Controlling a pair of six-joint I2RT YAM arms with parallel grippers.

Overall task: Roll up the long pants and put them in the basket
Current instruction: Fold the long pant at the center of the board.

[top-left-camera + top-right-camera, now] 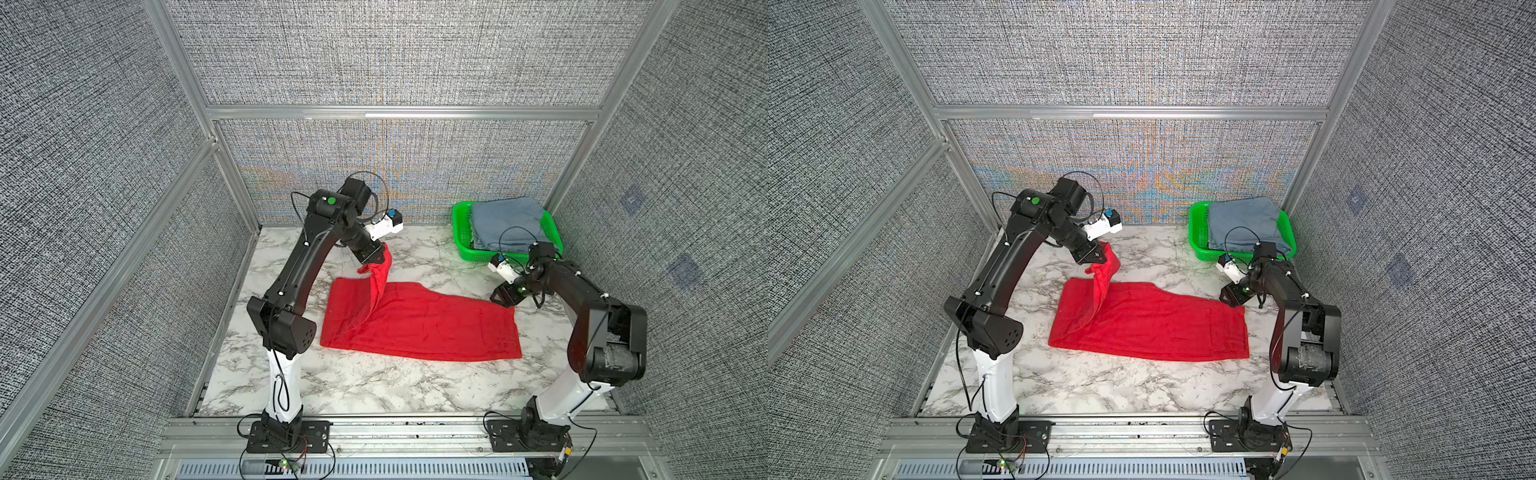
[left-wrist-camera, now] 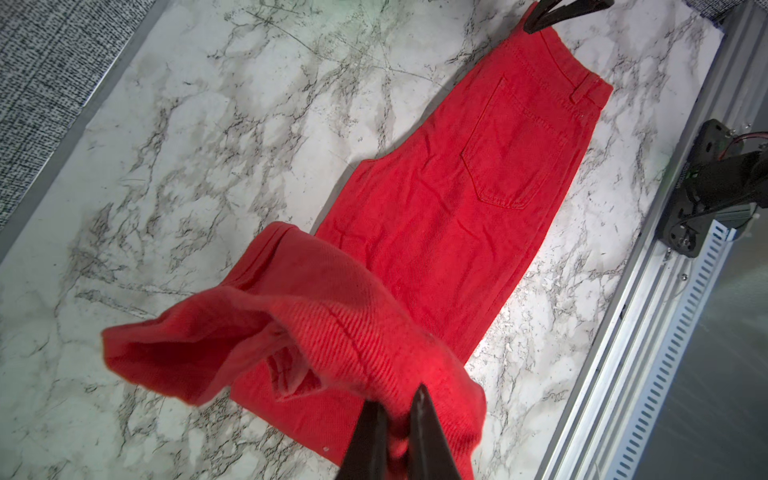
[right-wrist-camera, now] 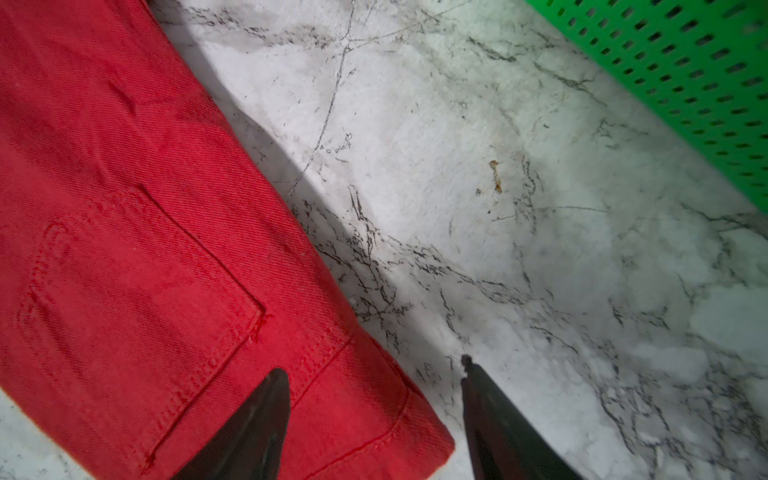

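So we've got the long pants (image 1: 419, 328) spread across the middle of the marble-print table (image 1: 353, 386), waistband to the right and leg ends to the left. The cloth is bright red with a diagonal twill rib. It has a stitched patch pocket (image 2: 511, 149) and a belt loop at the waistband. It lies mostly flat, with a few soft creases.

The left gripper (image 2: 397, 399) has its black pointed fingers squeezed together on the far-left leg end. That end is held up off the table, so a floppy fold drapes from it down to the flat part.

The right gripper (image 3: 374, 365) is spread wide at the far-right waistband corner. One finger is over the red cloth and the other over bare marble. We honestly can't tell if either one touches down.

In the far right corner sits a green plastic basket (image 1: 461, 232) with slotted walls, and a folded blue-grey garment (image 1: 507, 220) is piled inside. In both top views the right arm's wrist and cable cover part of the basket's near rim. The left arm hides a strip of table to the left of the pants.
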